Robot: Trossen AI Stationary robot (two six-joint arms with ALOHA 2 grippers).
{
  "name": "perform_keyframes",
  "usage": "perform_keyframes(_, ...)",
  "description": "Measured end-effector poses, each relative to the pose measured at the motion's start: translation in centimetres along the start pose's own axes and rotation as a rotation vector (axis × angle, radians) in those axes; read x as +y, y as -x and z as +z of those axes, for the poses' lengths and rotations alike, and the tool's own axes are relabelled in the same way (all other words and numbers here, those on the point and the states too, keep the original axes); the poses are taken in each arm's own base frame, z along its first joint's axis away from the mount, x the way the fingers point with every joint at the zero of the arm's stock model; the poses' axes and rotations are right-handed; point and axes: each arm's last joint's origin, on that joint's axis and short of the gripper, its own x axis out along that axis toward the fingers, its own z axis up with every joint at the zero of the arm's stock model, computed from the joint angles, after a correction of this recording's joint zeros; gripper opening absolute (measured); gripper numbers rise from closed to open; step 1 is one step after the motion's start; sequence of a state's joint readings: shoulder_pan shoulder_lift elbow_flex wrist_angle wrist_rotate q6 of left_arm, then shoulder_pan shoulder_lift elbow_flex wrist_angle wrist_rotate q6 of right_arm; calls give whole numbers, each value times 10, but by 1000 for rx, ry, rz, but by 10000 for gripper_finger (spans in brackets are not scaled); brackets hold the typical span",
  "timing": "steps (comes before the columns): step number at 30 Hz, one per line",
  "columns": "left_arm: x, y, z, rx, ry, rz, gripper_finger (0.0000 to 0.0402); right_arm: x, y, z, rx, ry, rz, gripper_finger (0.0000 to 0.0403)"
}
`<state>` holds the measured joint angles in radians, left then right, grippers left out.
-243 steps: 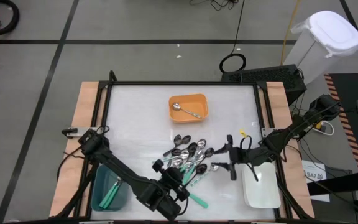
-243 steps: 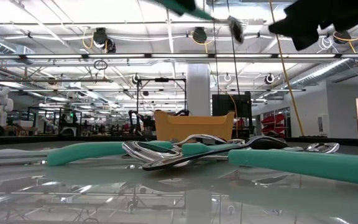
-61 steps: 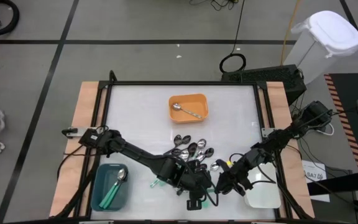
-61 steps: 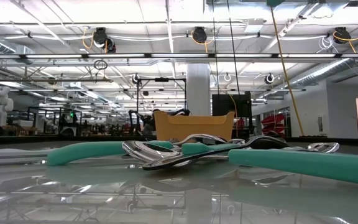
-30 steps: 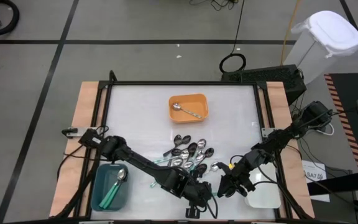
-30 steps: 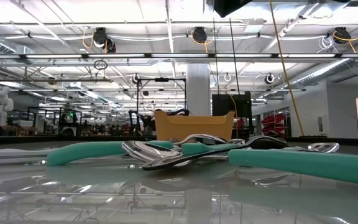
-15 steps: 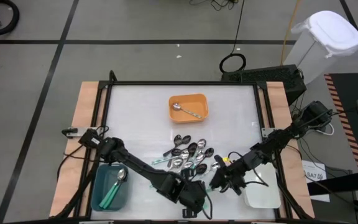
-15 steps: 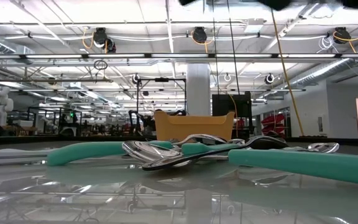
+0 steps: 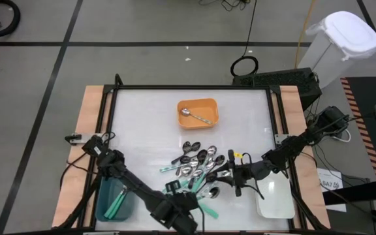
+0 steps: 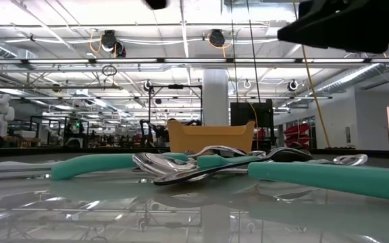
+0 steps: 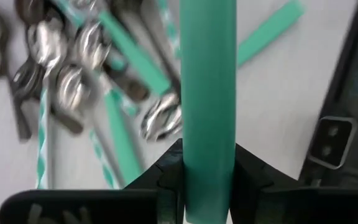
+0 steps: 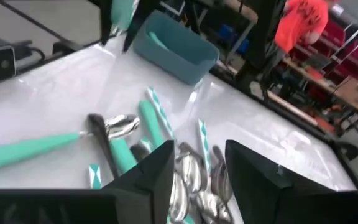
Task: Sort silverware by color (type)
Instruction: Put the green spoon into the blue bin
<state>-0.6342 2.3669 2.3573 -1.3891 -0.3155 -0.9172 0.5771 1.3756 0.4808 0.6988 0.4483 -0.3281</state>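
A pile of silverware (image 9: 198, 163) lies mid-table: teal-handled, all-silver and black spoons, also seen as the pile (image 11: 86, 68) and the pile (image 12: 166, 155). My left gripper (image 9: 189, 203) hangs near the table's front edge, just left of the pile, shut on a teal-handled spoon (image 11: 208, 93). Its bowl is out of the wrist picture. My right gripper (image 9: 230, 177) stands open at the pile's right side, pointing almost level at it. There is nothing between the right gripper's fingers (image 12: 197, 165). My left gripper pinches the spoon's teal handle (image 11: 208, 158) between its two fingers. They come from above, slanting steeply down. The handle lies across the fingers rather than along them. The spoon is lifted clear of the table.
A teal tray (image 9: 103, 205) at the front left holds teal-handled spoons. An orange tray (image 9: 207, 104) at the back holds a silver spoon. A white tray (image 9: 276, 199) stands at the front right, close behind my right arm. Bare table lies left of the pile.
My left gripper has moved down and toward the table's front edge, rolling its wrist on the way. My right gripper has swung from beside the white tray toward the pile, tipped up to nearly level and closed partway.
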Motion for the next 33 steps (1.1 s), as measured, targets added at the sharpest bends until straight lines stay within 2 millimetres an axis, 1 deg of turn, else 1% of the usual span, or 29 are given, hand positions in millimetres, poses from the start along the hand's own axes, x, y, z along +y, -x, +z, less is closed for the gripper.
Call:
perform_keyframes(6,8,10,-17,87,34,110,75,-3,7,1,36,-50,14,141)
perform_keyframes(8,10,20,-19,82,35,100,75,-6,11,3,36,-65,13,141)
perform_keyframes(15,25,55,-14,-10,-15,70,75,-16,25,10,45,-111,18,141)
perform_keyframes(21,44,83,-5,-112,-79,77,75,-20,32,12,48,-132,20,141)
perform_keyframes(24,54,91,1,-131,-104,77,75,-20,33,11,57,-138,22,141)
perform_keyframes(28,64,103,3,-154,-166,69,75,-20,33,10,64,-140,25,141)
perform_keyframes(30,69,108,0,-174,-178,94,75,-20,33,10,64,-145,25,141)
perform_keyframes(33,80,108,-9,-160,-160,126,75,-19,33,11,61,-144,29,141)
